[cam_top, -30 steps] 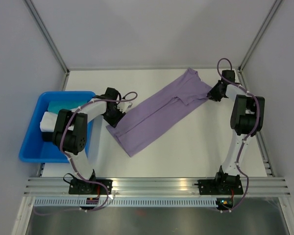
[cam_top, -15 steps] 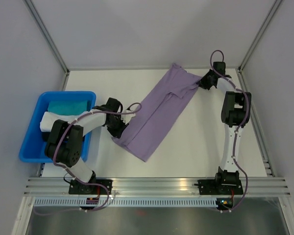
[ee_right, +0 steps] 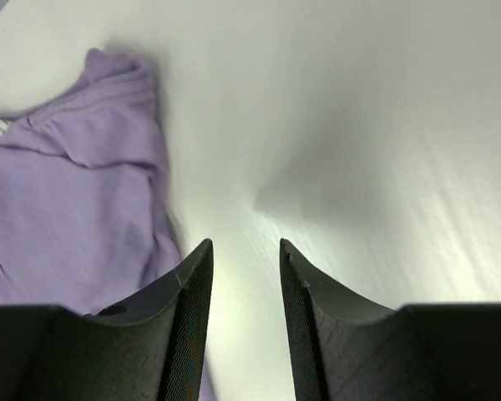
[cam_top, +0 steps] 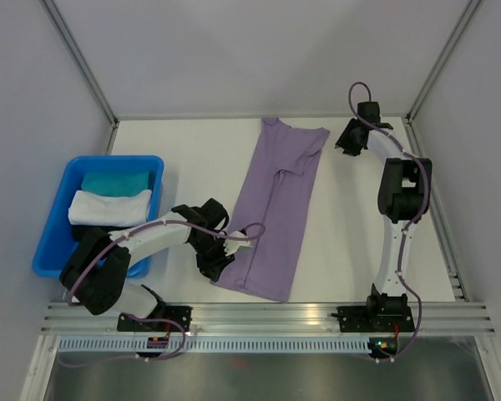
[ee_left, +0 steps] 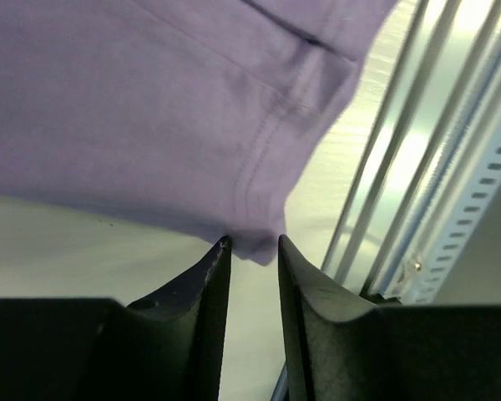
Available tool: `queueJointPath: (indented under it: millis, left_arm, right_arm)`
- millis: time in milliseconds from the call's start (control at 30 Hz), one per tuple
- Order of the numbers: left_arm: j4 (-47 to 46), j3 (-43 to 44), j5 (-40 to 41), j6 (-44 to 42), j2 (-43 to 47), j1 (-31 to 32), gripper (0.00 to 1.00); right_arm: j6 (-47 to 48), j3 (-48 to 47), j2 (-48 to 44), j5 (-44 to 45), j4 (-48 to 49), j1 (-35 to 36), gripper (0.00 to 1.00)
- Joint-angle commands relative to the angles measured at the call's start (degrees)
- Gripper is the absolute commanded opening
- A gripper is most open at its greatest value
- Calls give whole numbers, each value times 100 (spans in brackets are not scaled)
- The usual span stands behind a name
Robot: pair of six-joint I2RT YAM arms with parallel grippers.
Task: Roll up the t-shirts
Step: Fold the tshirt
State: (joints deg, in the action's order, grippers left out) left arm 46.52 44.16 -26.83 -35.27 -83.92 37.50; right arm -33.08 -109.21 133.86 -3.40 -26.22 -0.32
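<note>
The lavender t-shirt [cam_top: 280, 200] lies flat and folded narrow, running from the far middle of the table toward the front. My left gripper [cam_top: 220, 266] is at its near left corner. In the left wrist view the jaws [ee_left: 255, 242] stand a narrow gap apart, with the shirt's [ee_left: 150, 109] hemmed corner lying between the tips. My right gripper [cam_top: 341, 147] is open and empty just right of the shirt's far end. In the right wrist view [ee_right: 246, 244] only bare table shows between the fingers, and the shirt [ee_right: 75, 209] lies to the left.
A blue bin [cam_top: 46, 251] at the left holds a folded white cloth [cam_top: 108, 207] and a teal cloth [cam_top: 113, 180]. Metal rails [cam_top: 267, 316] run along the table's front edge, also close by in the left wrist view [ee_left: 401, 167].
Both arms swung the shirt from a diagonal to nearly straight front-to-back. The left gripper moved toward the front with the hem. The right gripper let go of the far end.
</note>
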Motion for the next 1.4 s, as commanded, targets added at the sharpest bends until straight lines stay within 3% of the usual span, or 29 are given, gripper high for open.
queueJointPath:
  millis: [0,67,100,267,400,567,633,800,1000,1100,1133,1200,1367]
  left_arm:
    - [559,145,-674,-358,621,117,35]
    - [577,329,-640,-271,885,135,35]
    - [542,408,-596,-218,1208,135,35]
    - [323,909,-26,107,1941,135,36]
    - [121,823,739,353,1844,135,37]
    - [-231,366,925,635,2028,118,37]
    - [-249,295,969,644,2169,109,37]
    - [-258,102,1083,670,2494,100,38]
    - [-293,-74,1127,688,2723,100,38]
    - [-293,-92,1145,670,2758,100,38]
    - [-293,-101,1145,670,2767,100,38]
    - [-293,-118,1110,635,2767,100,38]
    - [-275,-66,900,512,2793,100,38]
  right_arm:
    - [610,773,-1290,121,-208,-136,44]
    - [706,1469,-2244,-63,-182,-22,44]
    - [776,2290,-2651,-117,-165,31,44]
    - [892,4291,-4935,5,-391,1585,44]
    - [-389,6194,-6115,242,-675,2734,43]
    - [-2087,7701,-7216,464,-209,3775,43]
    - [-2412,7940,-7269,149,379,4047,43]
    - [-2870,8266,-6989,446,984,4934,43]
    - [-3205,8618,-6409,366,1944,5235,41]
    - [-3152,8610,-6320,427,1832,5235,22]
    - [-3117,8574,-6355,506,1692,5235,11]
    - [-3021,8513,-6477,787,1243,5226,4]
    - [-2731,8617,-7189,999,452,4868,0]
